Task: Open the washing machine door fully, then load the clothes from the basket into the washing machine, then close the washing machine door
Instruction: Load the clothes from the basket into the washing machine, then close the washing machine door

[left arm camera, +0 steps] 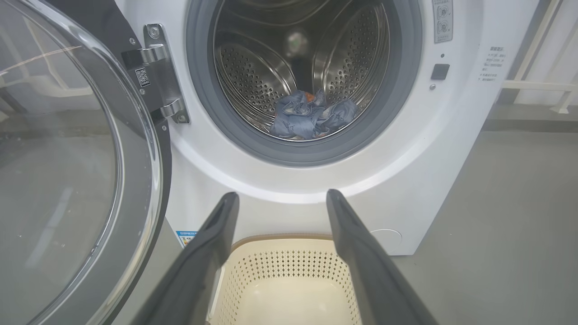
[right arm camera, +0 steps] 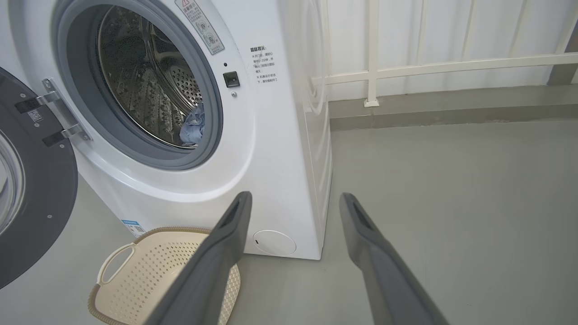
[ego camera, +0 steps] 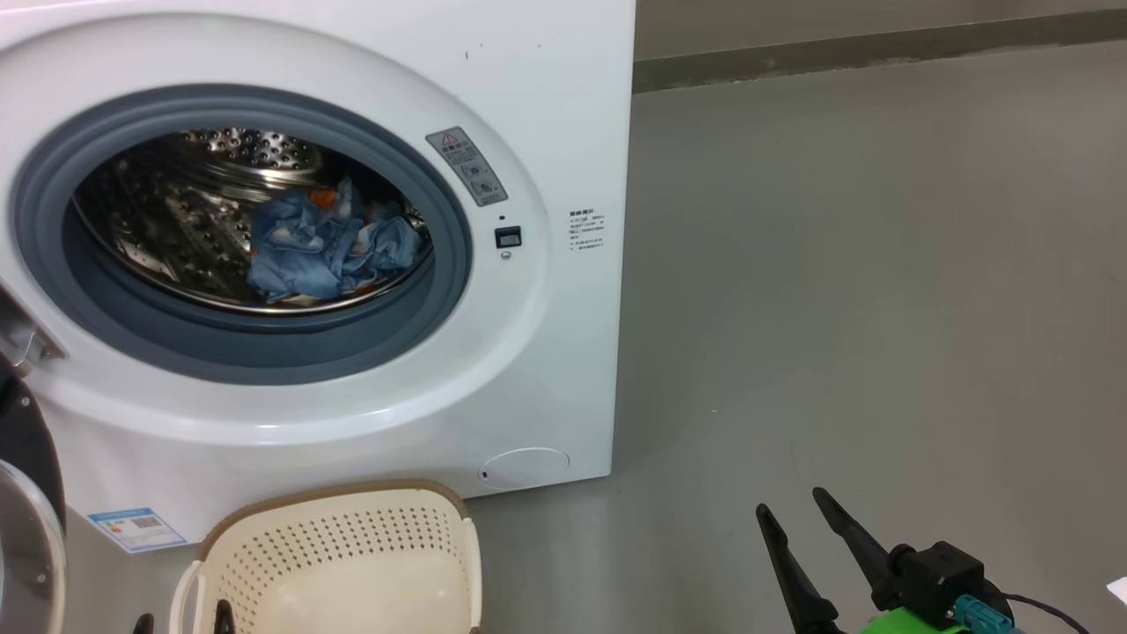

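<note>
The white washing machine [ego camera: 546,114] stands with its drum exposed. Its round black washing machine door [left arm camera: 67,158] with the glass bowl is swung out wide on the left hinge. Blue clothes [ego camera: 326,246] with orange print lie crumpled at the drum's bottom. On the floor in front sits the cream basket [ego camera: 352,537], and the part of its inside that I see holds nothing. My left gripper [left arm camera: 282,195] hovers over the basket, open and holding nothing, pointing at the machine's front. My right gripper [ego camera: 790,502] hangs open over the bare floor to the right of the machine, with nothing between its fingers.
Smooth grey floor [ego camera: 880,308] stretches to the right of the machine. A white railing [right arm camera: 370,67] and a pale wall stand behind it. The open door [right arm camera: 40,203] takes up the space left of the basket [right arm camera: 149,271].
</note>
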You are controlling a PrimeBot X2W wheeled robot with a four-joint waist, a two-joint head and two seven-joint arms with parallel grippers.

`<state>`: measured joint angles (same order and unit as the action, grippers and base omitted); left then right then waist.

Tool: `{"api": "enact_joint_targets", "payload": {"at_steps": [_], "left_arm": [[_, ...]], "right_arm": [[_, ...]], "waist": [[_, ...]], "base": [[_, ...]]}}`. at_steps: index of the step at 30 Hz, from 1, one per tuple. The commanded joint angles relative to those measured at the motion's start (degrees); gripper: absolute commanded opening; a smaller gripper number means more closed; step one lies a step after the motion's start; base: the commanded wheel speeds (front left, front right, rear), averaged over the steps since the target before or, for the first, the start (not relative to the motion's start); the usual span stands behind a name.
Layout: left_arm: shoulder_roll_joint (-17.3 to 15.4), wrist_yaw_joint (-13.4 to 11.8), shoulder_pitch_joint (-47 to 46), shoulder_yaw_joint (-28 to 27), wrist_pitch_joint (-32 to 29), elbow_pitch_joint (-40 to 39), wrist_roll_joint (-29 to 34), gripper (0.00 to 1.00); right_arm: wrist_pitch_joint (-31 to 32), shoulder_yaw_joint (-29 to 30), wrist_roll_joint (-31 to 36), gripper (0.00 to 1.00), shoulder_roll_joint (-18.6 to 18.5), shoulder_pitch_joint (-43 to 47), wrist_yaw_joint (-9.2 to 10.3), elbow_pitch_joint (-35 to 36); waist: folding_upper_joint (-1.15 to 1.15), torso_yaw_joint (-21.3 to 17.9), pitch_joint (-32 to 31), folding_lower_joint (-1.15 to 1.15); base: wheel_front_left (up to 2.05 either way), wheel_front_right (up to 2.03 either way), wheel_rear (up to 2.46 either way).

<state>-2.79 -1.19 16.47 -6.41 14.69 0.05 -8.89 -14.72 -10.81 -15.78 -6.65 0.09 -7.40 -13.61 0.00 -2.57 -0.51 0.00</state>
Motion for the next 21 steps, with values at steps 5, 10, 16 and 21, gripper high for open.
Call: {"api": "enact_joint_targets", "payload": {"at_steps": [5, 10, 16, 21], "left_arm": [[-0.1, -0.03, -2.44, -2.11, 0.3, -0.71, -0.44, 1.0], [-0.1, 0.01, -2.62, -2.07, 0.3, 0.15, -0.55, 1.0], [-0.1, -0.2, -3.07, -2.33, 0.3, 0.13, -0.45, 1.0], [-0.1, -0.5, -3.22, -2.59, 0.3, 0.46, -0.72, 1.0]], "right_arm": [[-0.28, -1.14, 0.51, 1.0, 0.13, -1.01, -0.09, 1.19], [-0.28, -1.03, 0.52, 1.0, 0.18, -1.0, -0.09, 1.13], [-0.28, -0.93, 0.6, 1.0, 0.23, -1.06, -0.09, 1.12], [-0.28, -0.95, 0.57, 1.0, 0.2, -1.17, -0.09, 0.96]], "waist": [[0.0, 0.23, 0.14, 0.0], [0.0, 0.4, 0.28, 0.0], [0.0, 0.53, 0.39, 0.0], [0.0, 0.58, 0.47, 0.0]], "base": [[0.0, 0.0, 0.0], [0.0, 0.0, 0.0], [-0.31, 0.31, 0.0], [-1.05, 1.05, 0.0]]}}
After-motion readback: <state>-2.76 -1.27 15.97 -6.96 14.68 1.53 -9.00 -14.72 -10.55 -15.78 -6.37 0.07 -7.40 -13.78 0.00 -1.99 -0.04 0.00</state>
